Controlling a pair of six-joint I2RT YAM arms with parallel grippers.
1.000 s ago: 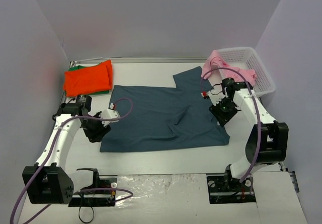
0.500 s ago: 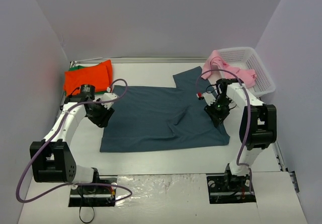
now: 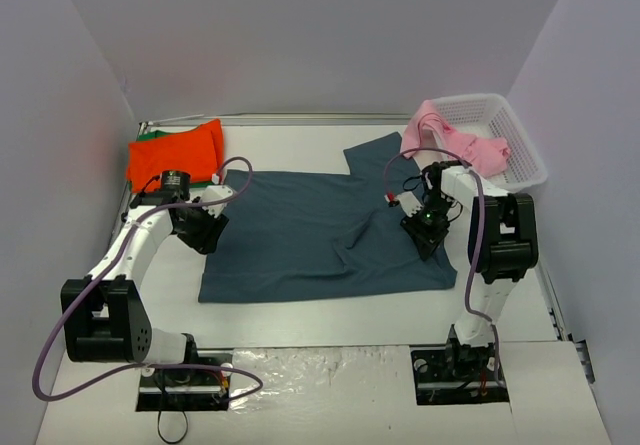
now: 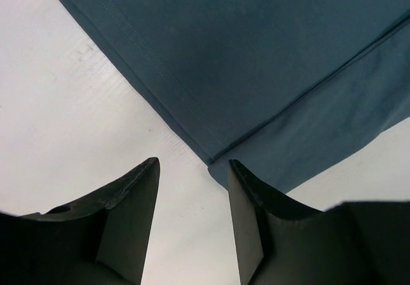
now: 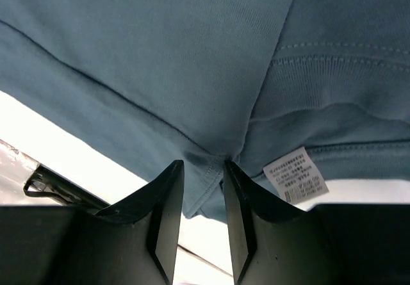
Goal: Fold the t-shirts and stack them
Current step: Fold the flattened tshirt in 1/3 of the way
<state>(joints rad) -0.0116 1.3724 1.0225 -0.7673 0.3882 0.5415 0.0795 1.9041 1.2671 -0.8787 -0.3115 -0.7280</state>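
The white table (image 3: 300,315) carries everything; across its middle the slate-blue t-shirt (image 3: 310,230) lies spread flat, one sleeve reaching toward the far right, a shallow ridge of cloth running through its right half; its near hem lies roughly parallel to the table's near edge.

At the far right corner stands the white lattice basket (image 3: 515,135); the pink t-shirt (image 3: 455,140) spills out of it over the left rim and onto the table, close to the blue sleeve.

At the far left the orange-red t-shirt (image 3: 175,155) lies folded; it rests on the green t-shirt (image 3: 148,135), of which only thin edges show from under it; this pile sits near the blue shirt's far left corner, just apart from it.

The left gripper (image 3: 200,230) sits low at the blue shirt's left edge; in the wrist view its fingers (image 4: 138,195) are spread with bare table between them, and a stitched corner of the shirt (image 4: 256,54) lies just ahead of the gap (image 4: 192,166), held by nothing.

The right gripper (image 3: 425,230) is down on the shirt's right side; seen from its own wrist, the fingers (image 5: 163,202) stand apart over the blue cloth (image 5: 160,61), not yet pinching it at their tips (image 5: 204,164), creases running out from that spot.

Just right of the fingertips lies a small white printed label (image 5: 295,174), sewn to the shirt; its print is too small to read.
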